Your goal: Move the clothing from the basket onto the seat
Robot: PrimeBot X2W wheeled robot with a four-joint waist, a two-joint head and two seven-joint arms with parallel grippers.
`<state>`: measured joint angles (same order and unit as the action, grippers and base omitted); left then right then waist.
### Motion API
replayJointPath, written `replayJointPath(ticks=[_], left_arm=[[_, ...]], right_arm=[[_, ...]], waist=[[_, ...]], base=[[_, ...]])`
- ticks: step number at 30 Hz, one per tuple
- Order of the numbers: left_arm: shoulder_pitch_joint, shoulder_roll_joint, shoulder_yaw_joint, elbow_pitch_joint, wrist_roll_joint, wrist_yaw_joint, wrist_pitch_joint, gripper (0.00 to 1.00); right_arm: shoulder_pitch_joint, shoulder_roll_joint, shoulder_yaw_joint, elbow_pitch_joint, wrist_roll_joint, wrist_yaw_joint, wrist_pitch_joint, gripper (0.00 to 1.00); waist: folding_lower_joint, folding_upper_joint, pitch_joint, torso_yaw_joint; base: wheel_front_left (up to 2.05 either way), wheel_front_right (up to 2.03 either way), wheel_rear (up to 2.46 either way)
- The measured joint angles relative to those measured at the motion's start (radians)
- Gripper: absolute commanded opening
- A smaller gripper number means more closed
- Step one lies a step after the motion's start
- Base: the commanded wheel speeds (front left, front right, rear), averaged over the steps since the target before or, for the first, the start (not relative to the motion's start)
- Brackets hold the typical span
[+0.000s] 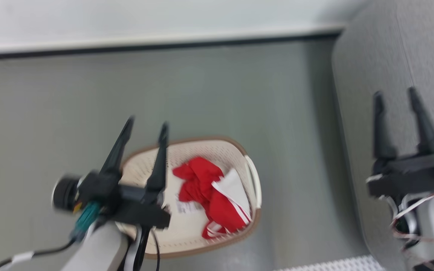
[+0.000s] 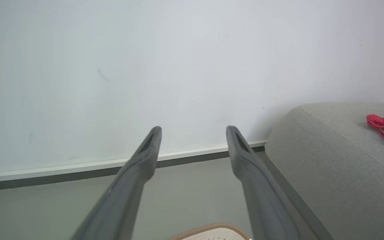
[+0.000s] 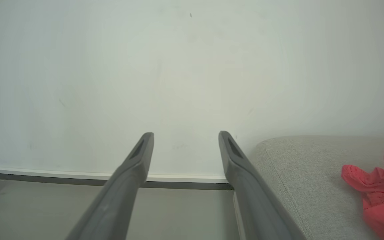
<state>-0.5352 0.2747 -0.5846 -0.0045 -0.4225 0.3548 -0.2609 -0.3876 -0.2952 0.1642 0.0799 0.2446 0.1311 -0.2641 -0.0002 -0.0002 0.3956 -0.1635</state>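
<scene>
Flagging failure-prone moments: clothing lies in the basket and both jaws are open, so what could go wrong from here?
The left jaws stand open over the left side of the basket, while the clothing lies bunched toward its right side; a descent could strike plastic or close empty. A pinch on that heap may lift only part, dropping the rest on the floor before the seat.

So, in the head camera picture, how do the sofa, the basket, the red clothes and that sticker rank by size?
Largest to smallest, as they look there:
1. sofa, though the picture's edge cuts it off
2. basket, partly hidden
3. red clothes, lying inside the basket
4. sticker, clearly the smallest
</scene>
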Motion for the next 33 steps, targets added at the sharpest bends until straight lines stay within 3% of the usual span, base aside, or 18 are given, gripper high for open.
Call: replayJointPath(ticks=[5, 9, 14, 20, 33], left_arm=[[0.168, -0.073, 0.164, -0.021, 0.039, 0.005, 0.000, 1.00], [0.283, -0.109, 0.256, -0.034, 0.089, -0.030, 0.000, 1.00], [0.397, -0.142, 0.350, -0.075, 0.164, -0.087, 0.000, 1.00], [0.553, -0.160, 0.392, -0.072, 0.253, -0.164, -0.001, 1.00], [0.662, -0.205, 0.449, -0.089, 0.338, -0.240, -0.001, 1.00]], right_arm=[[0.066, 0.036, 0.046, -0.038, -0.064, 0.000, 0.000, 1.00], [0.126, 0.060, 0.057, -0.062, -0.157, 0.000, 0.000, 1.00], [0.223, 0.120, 0.045, -0.066, -0.188, 0.000, 0.000, 1.00], [0.358, 0.159, 0.003, -0.117, -0.223, 0.000, 0.000, 1.00], [0.528, 0.186, -0.002, -0.176, -0.235, 0.000, 0.000, 1.00]], waist=[[0.0000, 0.0000, -0.083, 0.041], [-0.0001, -0.0001, -0.152, 0.066], [-0.0001, -0.0001, -0.231, 0.097], [-0.0001, -0.0001, -0.323, 0.127], [0.0000, 0.0001, -0.435, 0.171]], base=[[0.00, 0.00, 0.00], [0.00, 0.00, 0.00], [0.00, 0.00, 0.00], [0.00, 0.00, 0.00], [0.00, 0.00, 0.00]])
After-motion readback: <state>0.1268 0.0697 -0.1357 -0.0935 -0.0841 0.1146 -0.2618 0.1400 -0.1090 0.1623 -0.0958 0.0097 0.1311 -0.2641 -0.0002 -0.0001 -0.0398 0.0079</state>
